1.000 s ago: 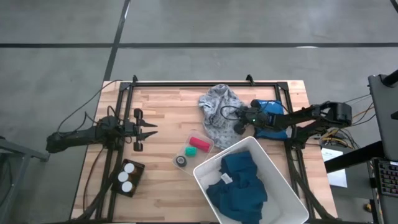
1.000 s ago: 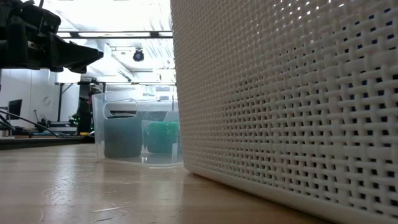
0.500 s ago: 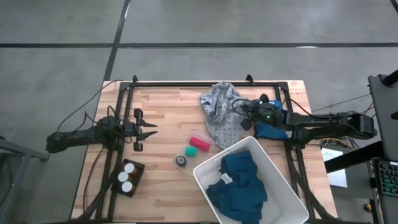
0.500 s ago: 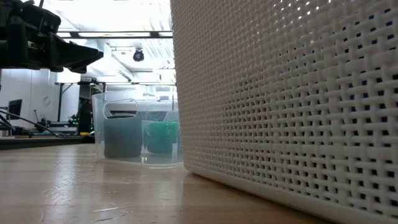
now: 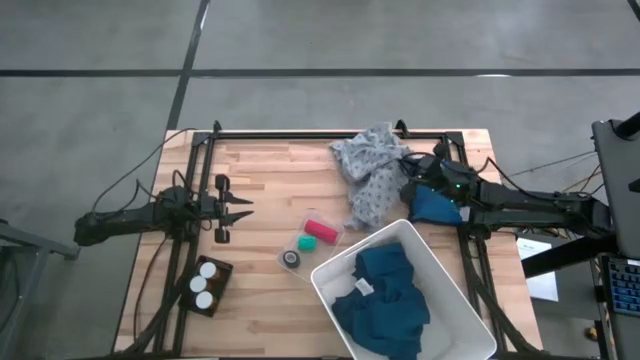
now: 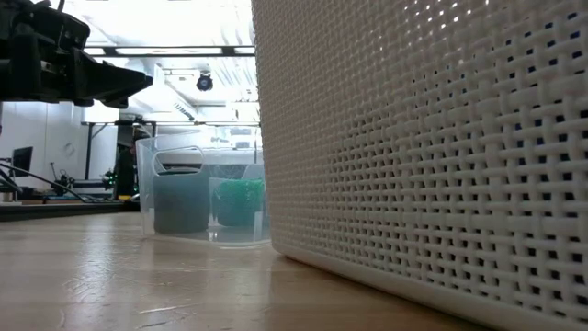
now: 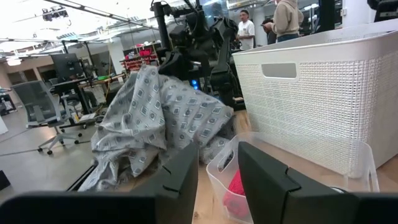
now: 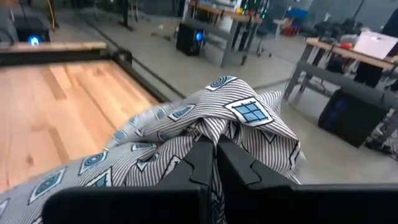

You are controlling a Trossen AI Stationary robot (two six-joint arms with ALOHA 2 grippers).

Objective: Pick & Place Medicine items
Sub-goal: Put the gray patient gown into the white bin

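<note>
At seven o'clock on the table, three pill bottles (image 5: 203, 284) sit in a dark holder (image 5: 216, 297): light, rigid, slick; grip around the cap. Left gripper (image 5: 236, 211) hovers part-open, empty; right gripper (image 5: 408, 166) pinches the grey cloth (image 5: 372, 180) at one o'clock

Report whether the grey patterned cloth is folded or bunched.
Bunched: the grey patterned cloth hangs crumpled, pinched by the right end effector.

Matt wooden table (image 5: 260, 180), woven plastic basket (image 5: 440, 275), patterned cloth (image 5: 372, 170)

pill bottles (image 5: 204, 285): 3 | cloths (image 5: 372, 170): 3 | baskets (image 5: 452, 290): 1
</note>
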